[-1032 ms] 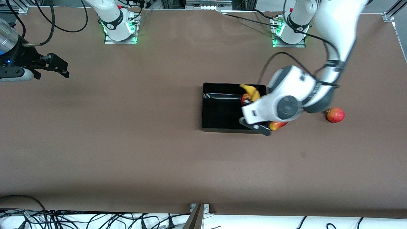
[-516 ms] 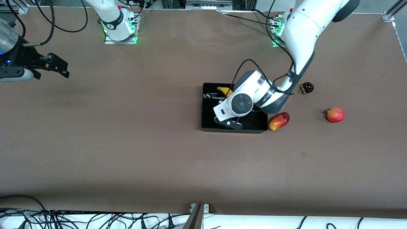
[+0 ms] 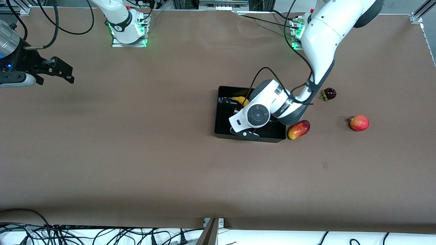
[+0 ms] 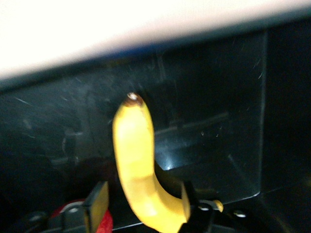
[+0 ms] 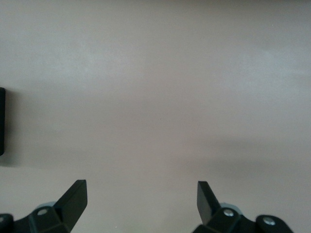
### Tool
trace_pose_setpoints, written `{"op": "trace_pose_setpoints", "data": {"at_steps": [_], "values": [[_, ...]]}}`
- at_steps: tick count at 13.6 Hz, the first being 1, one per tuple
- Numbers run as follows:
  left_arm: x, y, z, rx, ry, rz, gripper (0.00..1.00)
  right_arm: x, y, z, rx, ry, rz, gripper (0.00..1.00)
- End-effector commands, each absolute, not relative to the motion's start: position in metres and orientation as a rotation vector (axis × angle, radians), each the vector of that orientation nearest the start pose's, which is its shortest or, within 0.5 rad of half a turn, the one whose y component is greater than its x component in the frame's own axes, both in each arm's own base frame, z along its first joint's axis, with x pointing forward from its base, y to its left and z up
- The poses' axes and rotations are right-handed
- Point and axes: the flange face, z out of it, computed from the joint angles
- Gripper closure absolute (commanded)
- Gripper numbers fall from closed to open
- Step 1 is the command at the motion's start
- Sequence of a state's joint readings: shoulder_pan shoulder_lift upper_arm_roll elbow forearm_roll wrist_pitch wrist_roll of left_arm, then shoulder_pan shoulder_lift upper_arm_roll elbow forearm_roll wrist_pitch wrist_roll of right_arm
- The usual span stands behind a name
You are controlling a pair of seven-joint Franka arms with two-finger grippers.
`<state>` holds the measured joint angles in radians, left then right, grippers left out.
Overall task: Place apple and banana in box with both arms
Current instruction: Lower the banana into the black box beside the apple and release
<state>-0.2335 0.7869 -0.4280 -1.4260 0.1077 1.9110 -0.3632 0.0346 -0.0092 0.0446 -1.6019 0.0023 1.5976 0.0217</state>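
Note:
The black box [image 3: 223,134] sits mid-table. My left gripper [image 3: 239,108] reaches down into it. In the left wrist view the yellow banana [image 4: 138,165] stands between the left gripper's [image 4: 143,195] fingers. It rests against one finger, a dark gap shows at the other, and the jaws stand open. One banana tip [image 3: 240,100] shows in the front view. A bit of the red apple [image 4: 105,223] shows low in the box [image 4: 228,97] beside the banana; in the front view the wrist hides it. My right gripper [image 3: 66,73] waits open and empty over bare table at the right arm's end [image 5: 141,195].
A red-and-yellow mango-like fruit [image 3: 299,129] lies against the box's end toward the left arm. A pinkish-red round fruit [image 3: 359,123] and a small dark fruit [image 3: 329,93] lie farther toward that end. Brown table [image 3: 136,153] surrounds them.
My left arm swung the banana from the box's end over its middle, then sank slightly lower into it. The right arm has not moved.

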Motion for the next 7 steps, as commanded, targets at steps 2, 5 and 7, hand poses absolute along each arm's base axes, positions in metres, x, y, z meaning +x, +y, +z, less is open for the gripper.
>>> {"op": "trace_pose_setpoints", "data": {"at_steps": [2, 5, 7], "values": [[0.619, -0.292, 0.364, -3.131, 0.266, 0.353, 0.0, 0.553, 0.044, 0.623, -3.153, -0.109, -0.008, 0.0], [0.623, -0.195, 0.449, -3.084, 0.06, 0.37, 0.0, 0.553, 0.044, 0.623, -3.153, -0.109, -0.008, 0.0], [0.618, -0.162, 0.508, -3.08, -0.028, 0.299, 0.0, 0.553, 0.044, 0.623, -3.153, -0.109, -0.008, 0.0]]}}
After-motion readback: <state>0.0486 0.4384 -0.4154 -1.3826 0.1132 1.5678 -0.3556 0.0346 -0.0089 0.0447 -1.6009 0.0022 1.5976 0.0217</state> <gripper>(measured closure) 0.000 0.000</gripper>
